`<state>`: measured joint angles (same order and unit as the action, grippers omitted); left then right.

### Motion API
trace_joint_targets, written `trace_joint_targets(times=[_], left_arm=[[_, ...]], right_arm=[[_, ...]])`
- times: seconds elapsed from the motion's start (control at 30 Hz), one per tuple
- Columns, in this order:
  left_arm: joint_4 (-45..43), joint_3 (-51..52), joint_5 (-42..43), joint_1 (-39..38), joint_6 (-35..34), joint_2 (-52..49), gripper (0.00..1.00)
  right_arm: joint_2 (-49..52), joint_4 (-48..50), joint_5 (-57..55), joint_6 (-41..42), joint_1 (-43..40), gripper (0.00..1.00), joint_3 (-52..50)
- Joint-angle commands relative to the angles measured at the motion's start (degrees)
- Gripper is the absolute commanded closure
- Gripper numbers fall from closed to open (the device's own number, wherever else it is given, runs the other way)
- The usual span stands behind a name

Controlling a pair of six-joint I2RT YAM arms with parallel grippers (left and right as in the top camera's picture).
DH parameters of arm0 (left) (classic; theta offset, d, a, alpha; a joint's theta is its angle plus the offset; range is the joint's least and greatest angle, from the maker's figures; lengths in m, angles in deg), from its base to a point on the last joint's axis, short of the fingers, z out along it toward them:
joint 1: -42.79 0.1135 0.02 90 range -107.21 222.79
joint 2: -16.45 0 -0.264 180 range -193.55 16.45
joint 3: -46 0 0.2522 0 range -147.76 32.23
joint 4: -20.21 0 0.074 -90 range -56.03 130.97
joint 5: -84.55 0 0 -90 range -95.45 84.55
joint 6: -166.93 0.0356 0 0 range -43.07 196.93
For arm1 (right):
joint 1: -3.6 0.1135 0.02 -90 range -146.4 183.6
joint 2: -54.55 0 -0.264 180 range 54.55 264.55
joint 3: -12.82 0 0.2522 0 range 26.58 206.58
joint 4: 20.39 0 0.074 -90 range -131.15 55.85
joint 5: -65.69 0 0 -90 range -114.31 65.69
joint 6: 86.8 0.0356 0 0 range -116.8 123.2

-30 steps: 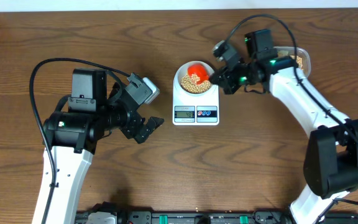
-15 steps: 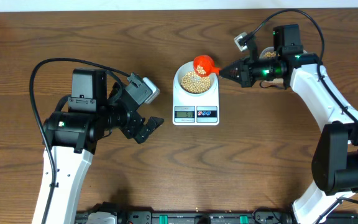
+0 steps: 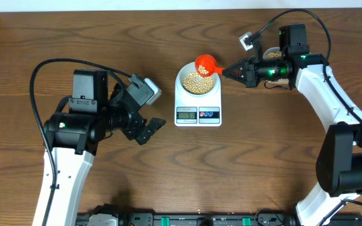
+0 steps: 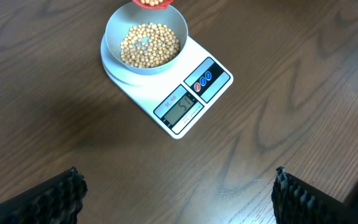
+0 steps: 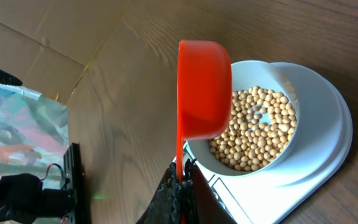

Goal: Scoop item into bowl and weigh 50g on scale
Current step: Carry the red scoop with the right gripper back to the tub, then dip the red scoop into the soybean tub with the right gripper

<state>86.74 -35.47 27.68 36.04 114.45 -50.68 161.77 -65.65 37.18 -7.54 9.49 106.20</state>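
The pale bowl (image 3: 198,81) sits on the white scale (image 3: 198,114) at the table's middle, holding a layer of tan beans (image 3: 197,81). My right gripper (image 3: 231,71) is shut on the handle of an orange-red scoop (image 3: 205,63), whose cup hangs over the bowl's far right rim with a few beans in it. In the right wrist view the scoop (image 5: 204,87) is on edge beside the beans (image 5: 253,127), with the right gripper (image 5: 180,180) clamping its thin handle. My left gripper (image 3: 148,130) hangs open and holds nothing, left of the scale (image 4: 197,93) and bowl (image 4: 114,37).
A clear container (image 3: 270,53) shows partly behind my right arm at the back right. The left arm's black cable (image 3: 49,66) loops over the table's left side. A rail with fittings (image 3: 187,220) runs along the front edge.
The right gripper has risen a little and turned. The scoop moved from over the bowl's middle to its far right rim. My left arm has not moved.
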Motion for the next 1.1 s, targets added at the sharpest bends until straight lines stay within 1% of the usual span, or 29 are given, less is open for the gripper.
trace_joint_targets(times=[0.0, 0.23, 0.4, 0.6, 0.8, 0.87, 0.93, 1.07], left_arm=[[0.33, -1.79, 0.94, 0.31, -0.26, -0.07, 0.02], [0.33, -1.79, 0.94, 0.31, -0.26, -0.07, 0.02], [0.33, -1.79, 0.94, 0.31, -0.28, -0.07, 0.02], [0.33, -1.79, 0.94, 0.31, -0.28, -0.07, 0.02], [0.33, -1.79, 0.94, 0.31, -0.26, -0.07, 0.02], [0.33, -1.79, 0.94, 0.31, -0.26, -0.07, 0.02], [0.33, -1.79, 0.94, 0.31, -0.26, -0.07, 0.02], [0.33, -1.79, 0.94, 0.31, -0.26, -0.07, 0.02]], right_arm=[[0.68, 0.02, 1.9, 0.44, -0.44, 0.99, -0.24], [0.68, 0.11, 2.12, 0.44, -0.74, 0.99, -0.24], [0.68, 1.18, 3.15, 0.46, -2.95, 0.99, -0.22], [0.66, 1.05, 3.74, 0.68, -8.17, 0.99, -0.22], [-0.11, 0.61, 3.39, 0.66, -15.52, 0.99, -0.22], [-0.83, -0.17, 0.7, 0.52, -18.43, 0.99, -0.22], [-1.55, -1.86, -5.31, -0.7, -20.98, 0.99, -0.22], [-2.93, -3.74, -12.5, -3.69, -23.85, 0.99, -0.22]])
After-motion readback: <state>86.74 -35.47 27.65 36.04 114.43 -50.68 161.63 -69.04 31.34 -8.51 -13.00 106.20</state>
